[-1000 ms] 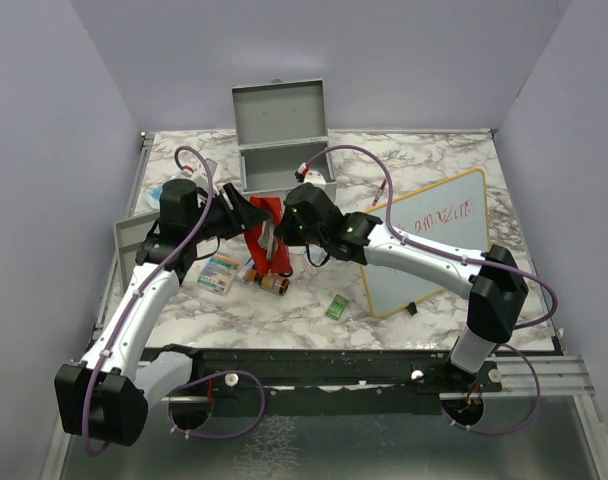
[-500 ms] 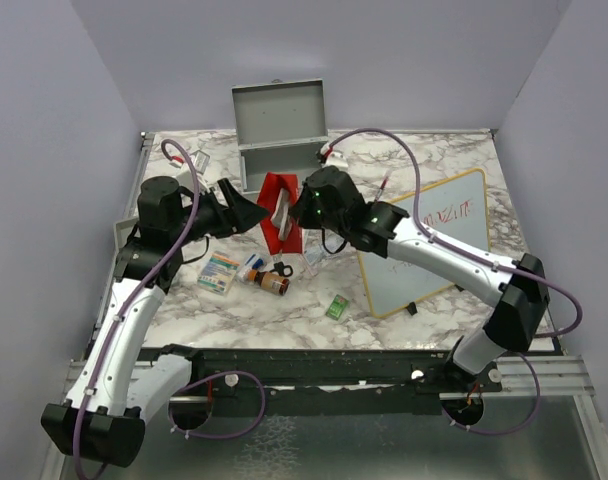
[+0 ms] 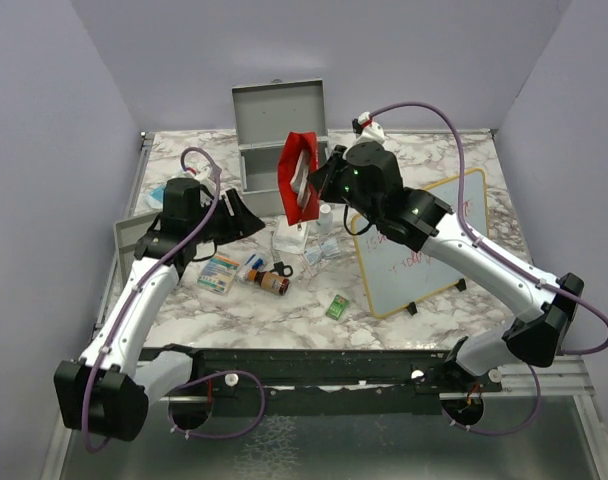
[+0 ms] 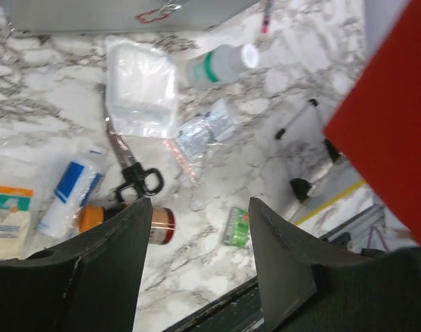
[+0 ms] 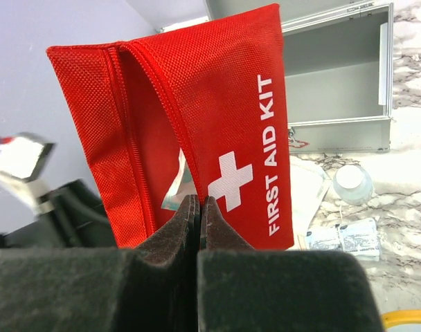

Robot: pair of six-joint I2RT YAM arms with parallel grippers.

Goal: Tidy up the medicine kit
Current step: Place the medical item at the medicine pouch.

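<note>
The medicine kit [image 3: 279,165] is a grey metal box standing open at the back of the table, its lid upright; it also shows in the right wrist view [image 5: 335,83]. My right gripper [image 3: 319,185] is shut on the edge of a red "FIRST AID KIT" pouch [image 3: 299,178] and holds it in the air in front of the box, its mouth unzipped [image 5: 217,124]. My left gripper [image 3: 246,215] is open and empty, left of the pouch and apart from it, above the loose supplies [image 4: 200,207].
On the marble lie a white gauze packet [image 4: 141,93], a clear bottle [image 4: 221,63], scissors [image 4: 131,169], a brown vial [image 4: 158,225], a blue-white tube [image 4: 72,190] and a green packet [image 4: 236,227]. A whiteboard [image 3: 424,240] lies at the right, a grey tray [image 3: 129,235] at the left.
My right gripper has raised the red pouch up and back toward the box. A gauze packet and bottle now show on the table below it. My left gripper is away from the pouch.
</note>
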